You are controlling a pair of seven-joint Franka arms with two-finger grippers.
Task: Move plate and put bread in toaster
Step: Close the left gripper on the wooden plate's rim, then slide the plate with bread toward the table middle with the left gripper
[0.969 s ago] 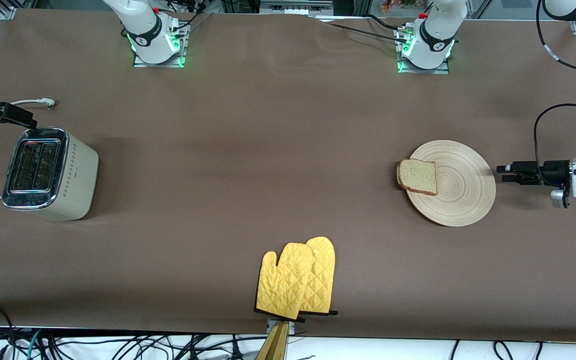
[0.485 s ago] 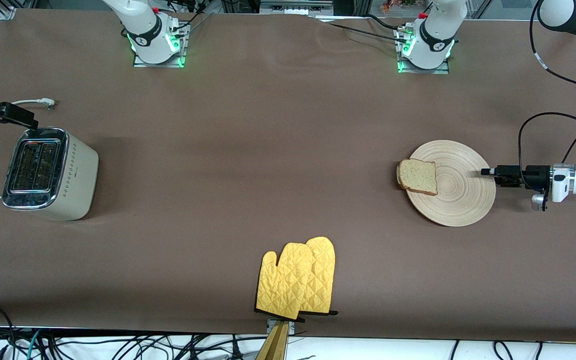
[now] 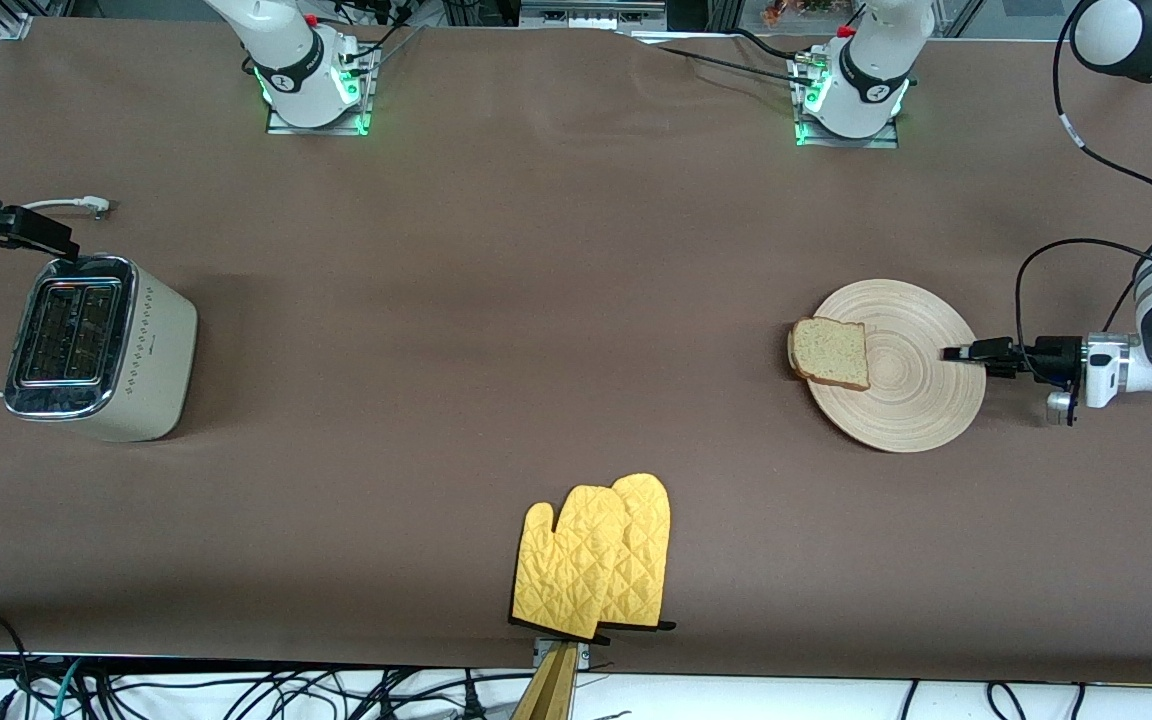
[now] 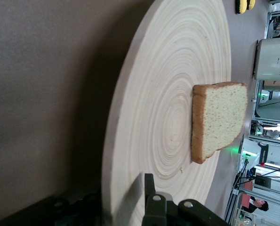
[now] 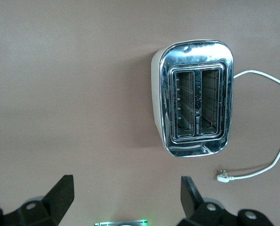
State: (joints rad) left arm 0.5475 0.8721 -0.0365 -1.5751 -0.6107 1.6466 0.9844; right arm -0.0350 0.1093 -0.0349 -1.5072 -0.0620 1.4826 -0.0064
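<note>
Left gripper (image 3: pixel 958 353): body cut off by frame edge in left wrist view, one finger (image 4: pixel 149 197) seen over plate (image 4: pixel 168 122) rim, its mate under the rim hidden (grip itself not visible). Right gripper (image 5: pixel 125 195): only two finger tips in right wrist view, rest cut off; in front view mostly out of frame. Toaster (image 5: pixel 194 99) cord (image 5: pixel 271 141): runs off frame edge, plug small but prongs visible.

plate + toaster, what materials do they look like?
Plate: looks like pale unvarnished wood, matte, with concentric ring grooves; could be bamboo or a lookalike. Toaster: cream body, probably painted metal or plastic, smooth with a dotted pattern; its top around the slots is mirror-bright, likely chromed or polished steel.
</note>
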